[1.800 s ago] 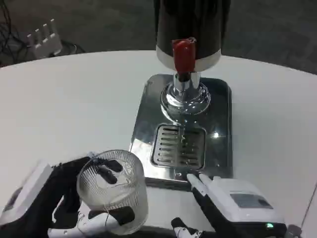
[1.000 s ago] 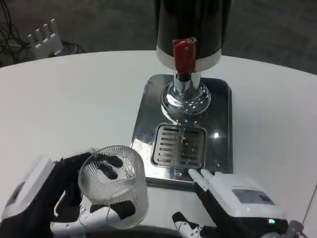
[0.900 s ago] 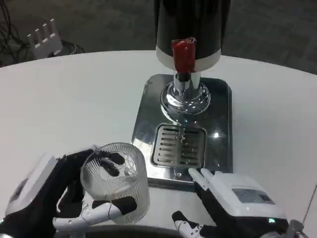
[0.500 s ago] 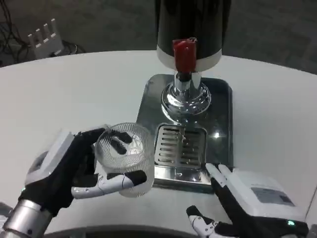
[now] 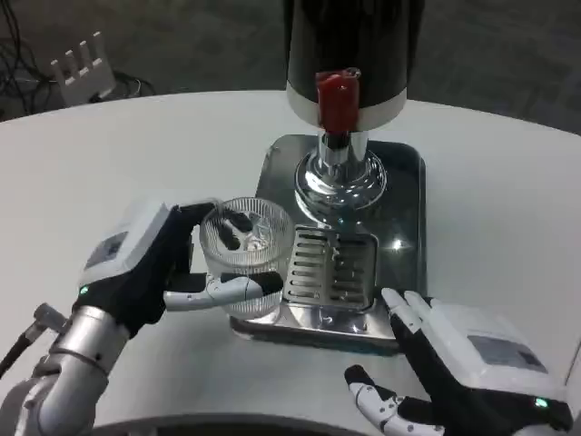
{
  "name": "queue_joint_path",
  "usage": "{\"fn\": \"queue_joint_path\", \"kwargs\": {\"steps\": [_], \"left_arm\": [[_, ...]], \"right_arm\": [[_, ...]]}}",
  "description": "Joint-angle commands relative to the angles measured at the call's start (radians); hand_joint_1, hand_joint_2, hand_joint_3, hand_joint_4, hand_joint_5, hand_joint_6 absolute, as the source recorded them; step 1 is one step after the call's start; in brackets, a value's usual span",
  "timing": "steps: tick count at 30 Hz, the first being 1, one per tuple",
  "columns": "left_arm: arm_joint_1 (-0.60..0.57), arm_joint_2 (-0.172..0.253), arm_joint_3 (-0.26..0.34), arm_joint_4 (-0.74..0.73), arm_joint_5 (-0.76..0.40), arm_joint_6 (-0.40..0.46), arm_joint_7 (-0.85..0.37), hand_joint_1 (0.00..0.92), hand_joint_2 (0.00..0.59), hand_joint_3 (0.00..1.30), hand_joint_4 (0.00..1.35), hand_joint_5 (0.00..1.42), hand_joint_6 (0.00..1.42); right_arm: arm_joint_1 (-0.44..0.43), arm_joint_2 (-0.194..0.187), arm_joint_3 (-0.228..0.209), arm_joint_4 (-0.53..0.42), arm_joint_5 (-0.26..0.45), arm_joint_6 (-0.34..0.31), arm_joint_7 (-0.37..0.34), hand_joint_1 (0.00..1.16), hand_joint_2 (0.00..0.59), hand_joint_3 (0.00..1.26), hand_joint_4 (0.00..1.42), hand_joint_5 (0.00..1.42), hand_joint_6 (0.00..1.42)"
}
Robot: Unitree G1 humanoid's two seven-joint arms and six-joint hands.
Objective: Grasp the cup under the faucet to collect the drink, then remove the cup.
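In the head view, the clear ribbed cup (image 5: pixel 247 254) is grasped by the left robot hand (image 5: pixel 150 263), fingers wrapped round its wall, and is held at the left edge of the steel drip tray (image 5: pixel 404 218), just left of the grate (image 5: pixel 333 265) and not under the faucet (image 5: pixel 338 102) of the black dispenser (image 5: pixel 352 45). The right robot hand (image 5: pixel 454 368) is seen released, fingers spread, over the white surface (image 5: pixel 109 154) near the tray's front edge.
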Motion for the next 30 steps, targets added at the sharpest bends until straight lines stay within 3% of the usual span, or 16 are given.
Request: {"fn": "queue_joint_path", "kwargs": {"steps": [1,9,14,24,30], "left_arm": [[-0.108,0.009,-0.033,0.124,0.014,-0.019,0.064,0.455,0.051,1.03,1.13,1.33,1.42],[-0.252,-0.004,-0.101,0.321,0.035,-0.031,0.128,0.455,0.050,1.03,1.13,1.33,1.42],[-0.336,-0.037,-0.149,0.423,0.049,-0.034,0.159,0.455,0.050,1.04,1.13,1.33,1.42],[-0.406,-0.079,-0.216,0.485,0.050,-0.044,0.158,0.454,0.049,1.04,1.13,1.33,1.42],[-0.418,-0.084,-0.245,0.487,0.049,-0.048,0.139,0.448,0.045,1.03,1.11,1.31,1.42]], "right_arm": [[0.018,0.026,-0.003,-0.020,0.002,0.007,-0.004,0.24,0.455,0.03,0.00,0.00,0.00],[0.036,0.025,-0.002,-0.040,-0.007,0.001,-0.002,0.24,0.458,0.03,0.00,0.00,0.00],[0.054,0.027,0.007,-0.053,-0.012,-0.005,-0.006,0.24,0.458,0.03,0.00,0.00,0.00],[0.083,0.026,-0.007,-0.070,-0.002,-0.002,-0.004,0.24,0.458,0.03,0.00,0.00,0.00],[0.090,0.028,-0.008,-0.073,0.005,-0.003,-0.001,0.24,0.458,0.03,0.00,0.00,0.00]]}}
